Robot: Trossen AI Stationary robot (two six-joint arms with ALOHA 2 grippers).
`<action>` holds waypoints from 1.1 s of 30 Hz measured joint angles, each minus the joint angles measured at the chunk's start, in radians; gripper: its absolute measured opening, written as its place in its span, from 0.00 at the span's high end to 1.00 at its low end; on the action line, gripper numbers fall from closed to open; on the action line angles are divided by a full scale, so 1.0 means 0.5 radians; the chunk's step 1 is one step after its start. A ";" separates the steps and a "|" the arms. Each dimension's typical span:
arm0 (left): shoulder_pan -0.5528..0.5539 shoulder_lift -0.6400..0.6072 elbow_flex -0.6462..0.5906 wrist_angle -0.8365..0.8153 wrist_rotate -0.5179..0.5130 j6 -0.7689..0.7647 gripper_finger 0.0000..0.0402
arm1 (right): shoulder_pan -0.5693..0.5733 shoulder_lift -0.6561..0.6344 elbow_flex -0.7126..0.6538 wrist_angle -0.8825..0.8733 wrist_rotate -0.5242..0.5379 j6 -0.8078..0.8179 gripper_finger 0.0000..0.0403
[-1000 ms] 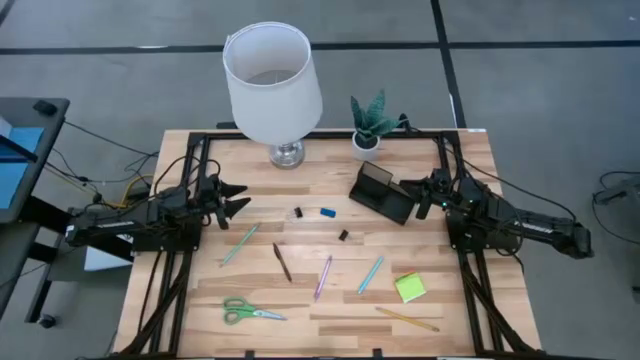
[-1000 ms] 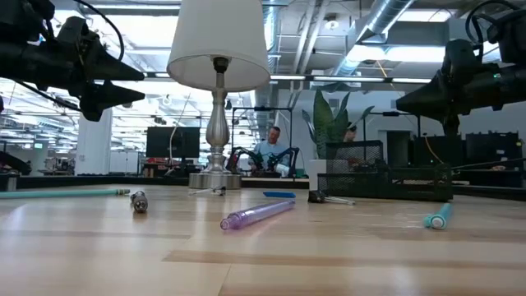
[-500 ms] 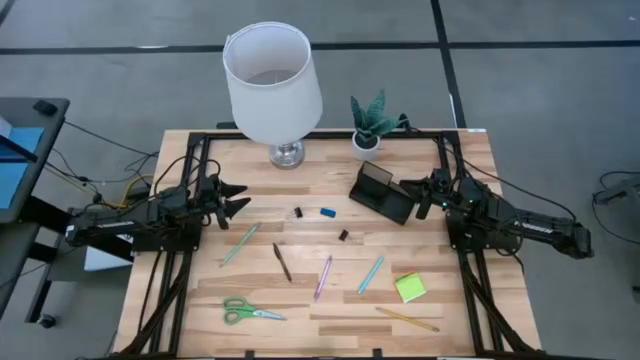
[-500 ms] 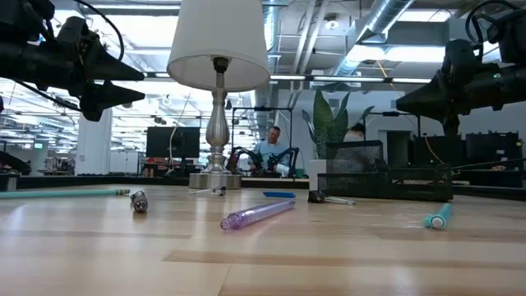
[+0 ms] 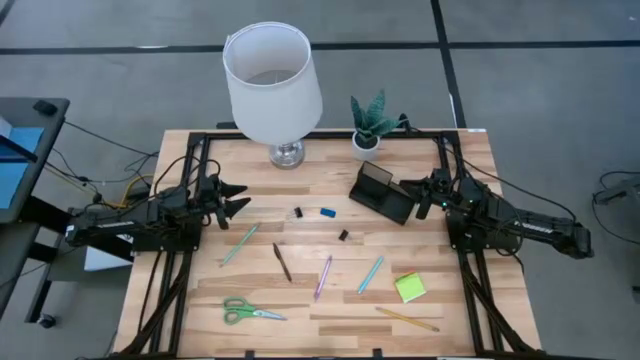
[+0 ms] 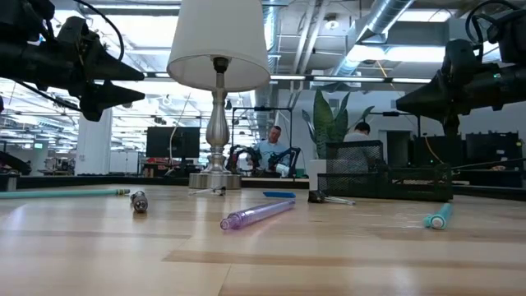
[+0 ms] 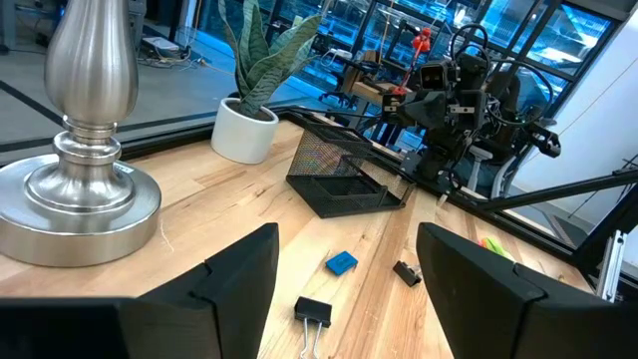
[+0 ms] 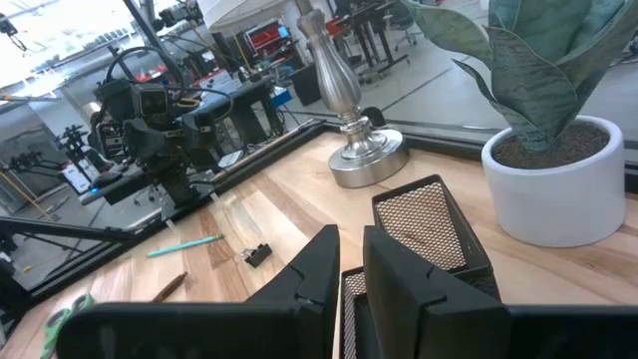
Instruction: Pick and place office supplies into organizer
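Left end effector (image 5: 238, 200): hovering above the counter's left side, fingers spread apart, nothing between them.
Right end effector (image 5: 408, 193): raised just beside the organizer (image 5: 380, 193), fingers drawn close with a thin gap, clamped on nothing visible.
Organizer: black mesh tray at the counter's right rear, just in front of the potted plant (image 5: 369, 125), compartments apparently bare in the wrist views.
Counter (image 5: 200, 320): light wood, carrying all supplies loose.
High view: green-handled scissors (image 5: 250, 312) near the front left; lime sticky-note pad (image 5: 409, 287) and yellow pencil (image 5: 407, 319) front right; brown pencil (image 5: 282, 261), purple pen (image 5: 323, 277) and two teal pens (image 5: 240, 243) (image 5: 370, 274) in the middle.
Centre, high view: blue eraser (image 5: 327, 212) between two black clips (image 5: 297, 212) (image 5: 343, 235).
Left wrist view: mesh weave of the organizer (image 7: 344, 172), lamp base (image 7: 75, 189) close up, right arm beyond.
Right wrist view: raised back section of the organizer (image 8: 429, 224), left arm far across.
Low view only: room behind, two people seated far back; lamp (image 6: 218, 49) shade from the side.
Writing: none readable on any item.
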 joint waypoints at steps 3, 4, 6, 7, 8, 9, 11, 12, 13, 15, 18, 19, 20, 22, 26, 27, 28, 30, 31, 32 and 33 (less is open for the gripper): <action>0.000 0.000 0.000 0.000 0.000 0.000 0.42 | -0.001 0.000 0.000 -0.001 0.000 0.000 0.89; 0.000 0.000 0.000 0.000 0.001 0.000 0.42 | -0.001 0.000 0.000 -0.001 0.000 0.000 0.89; 0.000 0.000 -0.001 -0.001 0.000 -0.001 0.42 | 0.000 0.000 0.000 -0.001 0.001 0.000 0.89; 0.001 0.000 -0.001 -0.001 0.001 -0.001 0.42 | -0.001 0.000 0.000 -0.001 0.000 0.000 0.89; 0.001 0.000 0.000 0.000 0.001 0.000 0.42 | -0.001 0.000 0.000 -0.001 0.001 0.000 0.89; 0.000 -0.001 -0.001 0.000 0.000 -0.001 0.42 | -0.001 0.000 0.001 -0.001 0.000 0.000 0.89; -0.002 -0.002 0.000 0.000 0.000 -0.001 0.42 | -0.001 0.000 0.000 -0.001 0.001 0.000 0.89; -0.002 -0.002 0.000 -0.001 0.001 0.000 0.42 | 0.000 0.000 0.000 -0.001 0.001 0.000 0.89; -0.002 -0.002 0.000 0.000 0.000 0.000 0.42 | 0.000 0.000 0.001 0.000 0.001 0.000 0.89; -0.002 -0.002 0.000 0.000 0.000 0.000 0.42 | 0.000 0.000 0.000 0.000 0.001 0.000 0.89; -0.002 -0.002 0.000 0.000 0.001 0.000 0.42 | -0.001 0.000 0.001 0.000 0.001 0.000 0.89; -0.002 -0.002 0.000 0.000 0.000 0.000 0.42 | 0.000 0.000 0.000 0.000 0.000 0.000 0.89; -0.002 -0.002 0.000 0.000 0.000 0.000 0.42 | 0.000 0.000 0.001 0.000 0.001 0.000 0.89; -0.002 -0.002 -0.001 0.002 0.000 0.000 0.42 | 0.000 0.000 0.001 -0.001 0.000 0.000 0.89; -0.002 -0.002 -0.004 0.024 -0.009 0.026 0.42 | -0.001 0.000 0.000 -0.001 0.000 0.000 0.89; -0.002 -0.002 -0.004 0.024 -0.008 0.029 0.42 | -0.001 0.000 0.000 0.000 0.000 0.000 0.89; -0.002 -0.002 -0.004 0.025 -0.008 0.030 0.42 | 0.000 0.000 0.001 0.000 0.001 0.000 0.89; -0.002 -0.002 -0.004 0.029 -0.008 0.030 0.42 | -0.001 0.000 0.001 -0.001 0.000 0.000 0.89; -0.002 -0.002 -0.004 0.033 -0.008 0.030 0.42 | -0.001 0.000 0.001 -0.001 0.000 0.000 0.89; -0.002 -0.002 -0.005 0.039 -0.008 0.034 0.42 | 0.000 0.000 0.001 0.000 0.001 0.000 0.89; -0.002 -0.002 -0.006 0.048 -0.009 0.054 0.42 | 0.000 0.000 0.000 0.000 0.001 0.000 0.89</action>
